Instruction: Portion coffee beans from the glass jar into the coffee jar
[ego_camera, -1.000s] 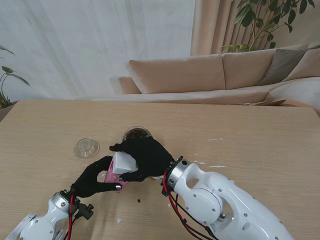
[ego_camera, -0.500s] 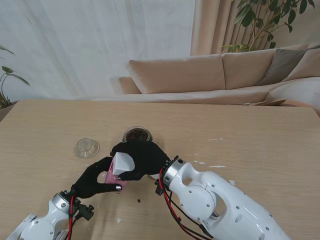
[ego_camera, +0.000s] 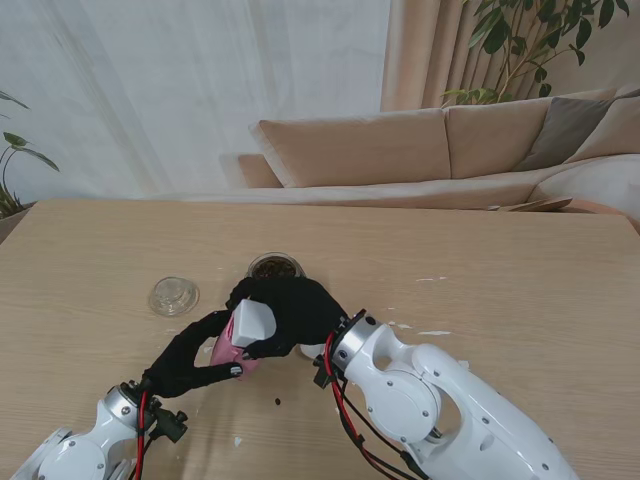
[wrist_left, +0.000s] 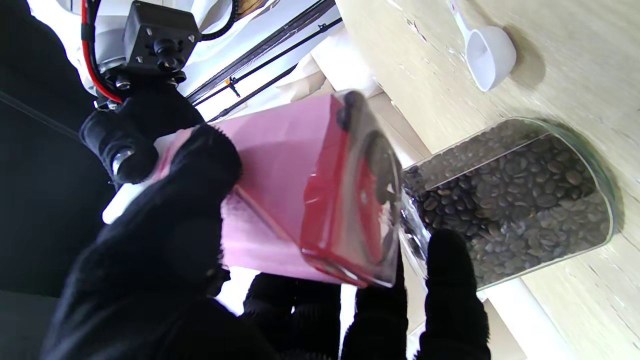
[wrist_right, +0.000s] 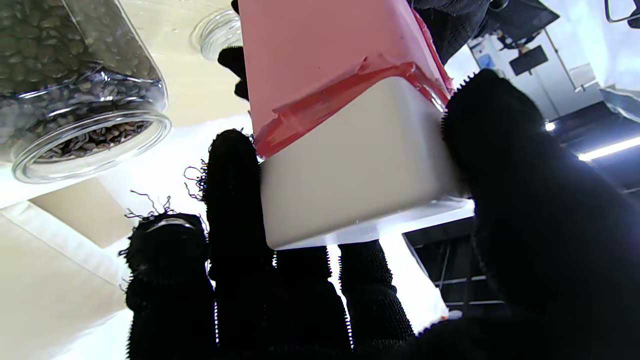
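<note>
A beige sofa (ego_camera: 420, 150) is standing behind the wooden table (ego_camera: 520, 270), and a white scoop (wrist_left: 487, 52) is lying on it.

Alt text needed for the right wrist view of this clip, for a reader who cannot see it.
A black-gloved right robot hand grips the white lid end of a pink coffee jar, with the left robot hand holding the jar's far end. Beside it stands an open glass jar of coffee beans on the wooden table, a round glass lid lying beyond.
</note>
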